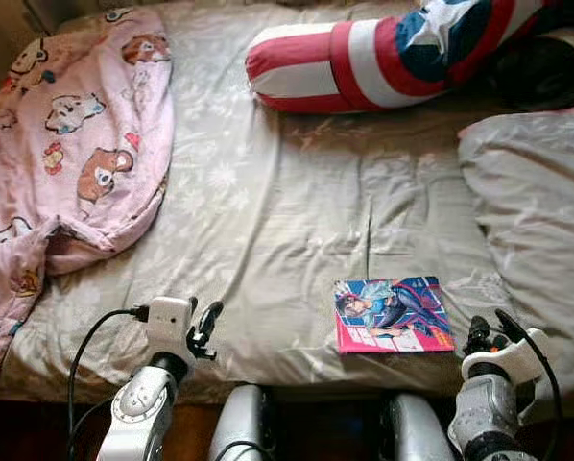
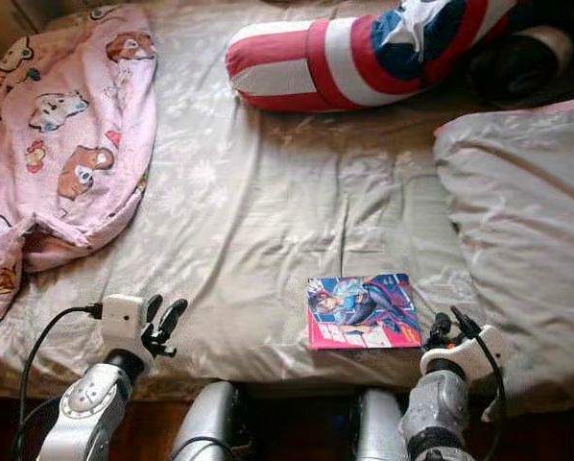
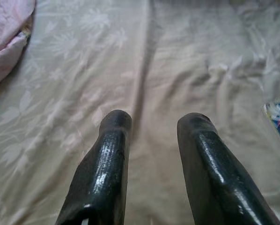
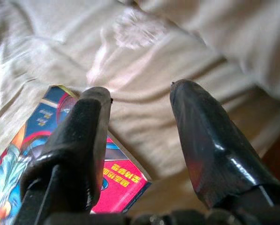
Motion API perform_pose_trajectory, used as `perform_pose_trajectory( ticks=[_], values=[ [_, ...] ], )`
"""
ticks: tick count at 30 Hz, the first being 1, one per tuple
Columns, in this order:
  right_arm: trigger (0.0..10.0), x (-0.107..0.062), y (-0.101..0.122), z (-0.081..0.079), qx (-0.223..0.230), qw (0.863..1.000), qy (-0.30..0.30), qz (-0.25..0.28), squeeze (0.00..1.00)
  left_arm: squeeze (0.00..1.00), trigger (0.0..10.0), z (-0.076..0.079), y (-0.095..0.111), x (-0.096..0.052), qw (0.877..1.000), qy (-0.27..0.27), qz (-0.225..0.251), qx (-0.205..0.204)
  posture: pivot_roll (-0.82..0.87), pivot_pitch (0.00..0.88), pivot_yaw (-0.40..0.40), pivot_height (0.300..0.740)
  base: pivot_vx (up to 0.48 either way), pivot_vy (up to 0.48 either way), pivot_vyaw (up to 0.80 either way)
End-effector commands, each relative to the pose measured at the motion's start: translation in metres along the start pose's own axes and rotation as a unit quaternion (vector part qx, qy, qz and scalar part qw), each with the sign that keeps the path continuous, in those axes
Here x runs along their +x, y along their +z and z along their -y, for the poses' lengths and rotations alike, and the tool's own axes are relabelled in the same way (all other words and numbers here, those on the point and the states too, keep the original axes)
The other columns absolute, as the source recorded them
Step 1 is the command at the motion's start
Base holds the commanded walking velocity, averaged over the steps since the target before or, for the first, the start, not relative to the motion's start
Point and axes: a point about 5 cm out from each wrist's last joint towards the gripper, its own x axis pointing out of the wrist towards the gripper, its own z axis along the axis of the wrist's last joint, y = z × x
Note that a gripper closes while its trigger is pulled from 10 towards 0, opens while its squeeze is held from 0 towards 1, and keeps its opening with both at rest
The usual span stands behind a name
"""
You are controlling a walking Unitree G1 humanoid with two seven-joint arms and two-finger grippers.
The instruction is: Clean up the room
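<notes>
Comic book, cover writing unreadable, lying on beige bedsheet; right gripper and left gripper both hovering spread, empty.

Pink cartoon blanket and grey pillow, both edge-cropped.

book lies on the bed near the front edge, right of middle. blanket on the left, bolster at the back, pillow right of the book.
</notes>
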Motion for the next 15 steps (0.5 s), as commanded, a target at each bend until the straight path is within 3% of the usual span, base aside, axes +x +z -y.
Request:
perform_pose_trajectory(
  ticks=[1, 2, 3, 7, 8, 15],
  values=[
    [10.0, -0.005, -0.005, -0.002, -0.022, 1.000, 0.019, -0.001, 0.00, 0.00, 10.0, -0.004, -0.008, -0.002, 1.000, 0.013, -0.012, 0.002, 0.09, 0.180, 0.095, 0.645, 0.000, 0.000, 0.00],
    [10.0, -0.004, -0.005, -0.006, -0.042, 0.999, 0.034, 0.002, 0.00, 0.00, 10.0, -0.004, -0.008, 0.001, 1.000, 0.013, -0.010, 0.000, 0.08, 0.167, 0.088, 0.645, 0.000, 0.000, 0.00],
    [10.0, -0.006, -0.004, -0.020, -0.092, 0.992, 0.084, 0.016, 0.00, 0.00, 10.0, -0.003, -0.008, 0.005, 1.000, 0.015, -0.005, -0.001, 0.07, 0.156, 0.081, 0.645, 0.000, 0.000, 0.00],
    [10.0, -0.007, -0.002, -0.031, -0.134, 0.982, 0.132, 0.027, 0.00, 0.00, 10.0, -0.002, -0.007, 0.010, 1.000, 0.025, 0.000, -0.008, 0.05, 0.131, 0.068, 0.645, 0.000, 0.000, 0.00],
    [10.0, -0.009, 0.000, -0.039, -0.164, 0.971, 0.171, 0.038, 0.00, 0.00, 10.0, -0.005, -0.006, 0.014, 0.999, 0.043, 0.005, -0.025, 0.03, 0.116, 0.060, 0.645, 0.000, 0.000, 0.00],
    [10.0, -0.011, -0.001, -0.043, -0.180, 0.962, 0.204, 0.032, 0.00, 0.00, 10.0, -0.008, -0.010, 0.019, 0.997, 0.061, 0.003, -0.039, 0.02, 0.088, 0.046, 0.645, 0.000, 0.000, 0.00]
  ],
)
